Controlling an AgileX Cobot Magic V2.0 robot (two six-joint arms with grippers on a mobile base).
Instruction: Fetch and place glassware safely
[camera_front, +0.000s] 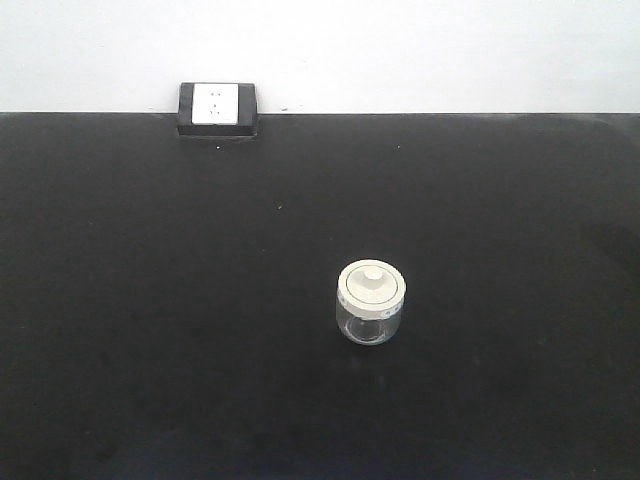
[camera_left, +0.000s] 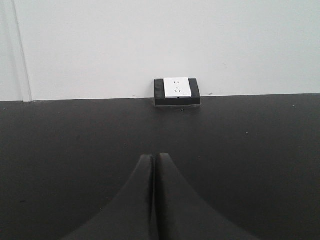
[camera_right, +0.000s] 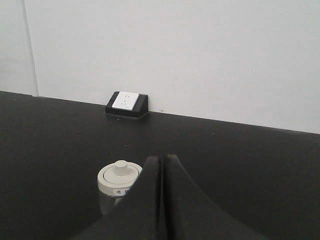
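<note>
The glassware (camera_front: 371, 303), a small squat clear jar with a round cream-white lid and central knob, stands upright on the black table, right of centre in the front view. In the right wrist view the glassware (camera_right: 116, 181) sits just left of and beyond my right gripper (camera_right: 161, 157), whose black fingers are pressed together, holding nothing; the left finger hides part of the jar. My left gripper (camera_left: 153, 156) is shut too, with only bare tabletop ahead of it. Neither gripper appears in the front view.
A black block with a white socket face (camera_front: 218, 108) rests at the table's far edge against the white wall; the same socket block (camera_left: 177, 91) shows in the left wrist view and again (camera_right: 126, 104) in the right wrist view.
</note>
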